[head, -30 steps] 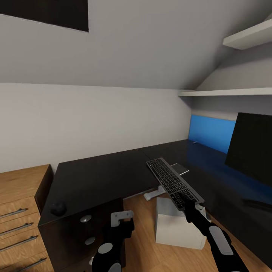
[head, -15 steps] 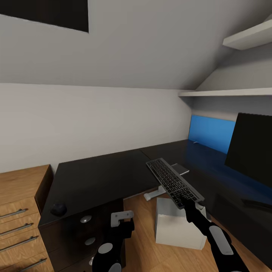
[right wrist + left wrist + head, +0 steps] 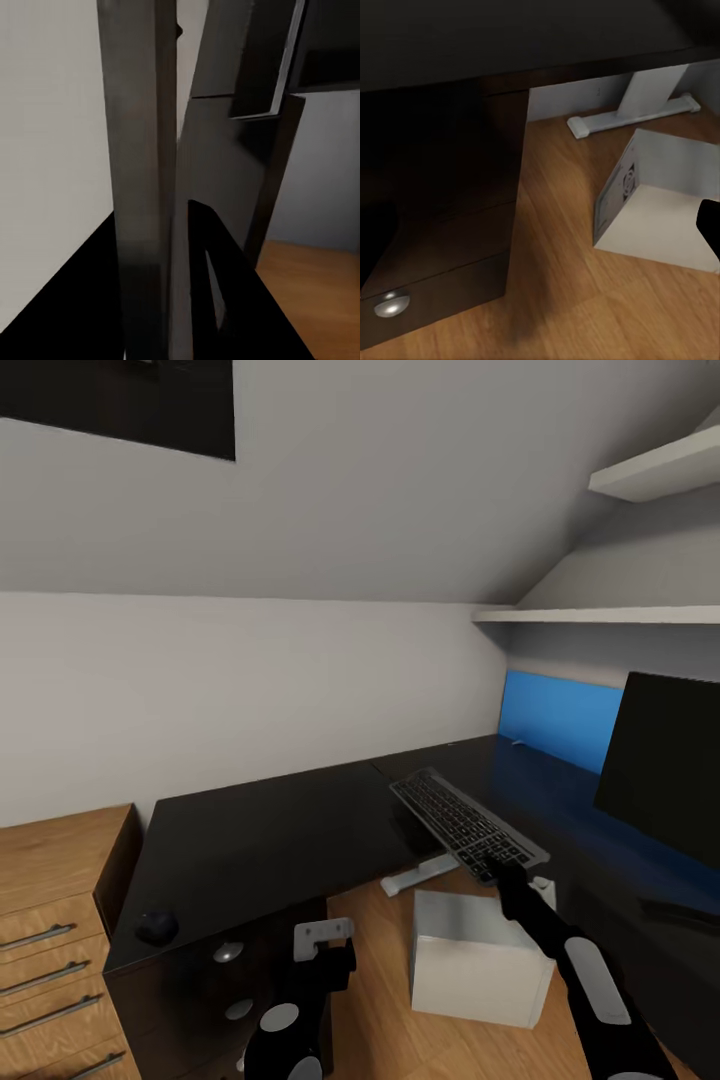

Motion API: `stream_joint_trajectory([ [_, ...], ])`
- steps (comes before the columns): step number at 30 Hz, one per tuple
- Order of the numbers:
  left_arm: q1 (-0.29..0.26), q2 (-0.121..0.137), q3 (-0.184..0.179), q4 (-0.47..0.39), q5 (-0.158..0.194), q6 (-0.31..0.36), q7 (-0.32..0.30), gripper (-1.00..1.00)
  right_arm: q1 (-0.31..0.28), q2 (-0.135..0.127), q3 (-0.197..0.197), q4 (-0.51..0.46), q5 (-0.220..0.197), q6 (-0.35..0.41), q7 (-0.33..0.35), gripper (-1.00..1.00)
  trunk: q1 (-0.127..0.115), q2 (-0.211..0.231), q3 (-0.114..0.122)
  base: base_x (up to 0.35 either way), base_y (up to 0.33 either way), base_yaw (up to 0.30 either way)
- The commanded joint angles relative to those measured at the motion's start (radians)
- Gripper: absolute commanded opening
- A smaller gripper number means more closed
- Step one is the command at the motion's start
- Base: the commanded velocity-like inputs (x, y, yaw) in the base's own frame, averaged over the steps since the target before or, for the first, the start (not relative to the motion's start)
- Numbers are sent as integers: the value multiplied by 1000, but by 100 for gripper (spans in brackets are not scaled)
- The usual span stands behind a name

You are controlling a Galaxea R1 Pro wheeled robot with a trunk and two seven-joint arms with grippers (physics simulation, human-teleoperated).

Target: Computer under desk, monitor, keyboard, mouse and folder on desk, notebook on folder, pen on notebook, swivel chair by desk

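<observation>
The right gripper [image 3: 508, 872] clamped the keyboard [image 3: 464, 824] above the desk [image 3: 270, 830], not yet placed. The monitor [image 3: 665, 770] and folder [image 3: 560, 720] were already there; the left gripper was open and empty.

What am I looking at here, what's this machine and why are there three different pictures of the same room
It is a simulated two-armed robot tidying a bedroom desk. The large picture comes from a camera on its head, looking down over both arms. The other two come from cameras near each wrist, looking along that arm's pincer.

In the head view, the right pincer holds a grey keyboard with dark keys by its near end, raised above the black desk. The left pincer hangs empty and open, low beside the desk drawers. A wide black monitor stands at the right, and a small dark mouse lies on the desk's near left corner. The pale box on the floor is the computer, also seen from the left wrist.
</observation>
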Motion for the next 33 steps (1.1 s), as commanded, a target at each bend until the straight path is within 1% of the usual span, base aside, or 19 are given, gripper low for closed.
stream_joint_trajectory([
  [1,-1,0,-1,0,6,3,8,100,-1,0,-2,-7,-1,9,2,-100,-4,7,2,0,0,0],
  [5,-1,0,-1,6,6,3,8,100,1,-4,-2,-53,1,55,3,-100,-19,35,15,0,0,0],
  [8,-1,0,-1,6,6,3,8,100,6,-5,-3,-64,1,62,4,-100,-31,56,24,0,0,0],
  [10,-1,0,-1,6,6,3,8,100,9,-5,-2,-67,0,67,6,-100,-31,56,24,0,0,0],
  [17,-1,0,-1,7,6,3,8,100,20,-5,-2,-69,-1,120,24,-100,-31,56,24,0,0,0],
  [18,-1,0,0,7,6,3,8,100,21,-4,-3,-68,-2,128,48,-100,-31,56,24,0,0,0],
  [19,-1,0,0,7,6,3,8,100,21,-4,-3,-65,-1,130,95,-100,-31,56,24,0,0,0],
  [20,-1,0,0,7,6,3,8,100,21,-4,-3,-63,0,131,119,-100,-31,56,24,0,0,0],
  [22,-1,0,0,7,6,3,8,100,21,-4,-3,-62,1,131,141,-100,-31,56,24,0,0,0],
  [23,-1,0,0,7,6,3,8,100,23,-5,-3,-62,7,132,162,-100,-31,56,24,-223,-216,0],
  [25,-1,0,0,7,6,3,8,100,23,-5,-3,-62,8,132,161,-100,-31,56,24,-232,-225,0],
  [33,-1,0,-1,7,5,3,8,100,23,-4,-3,-62,12,131,162,-100,-31,56,24,-163,-305,244],
])
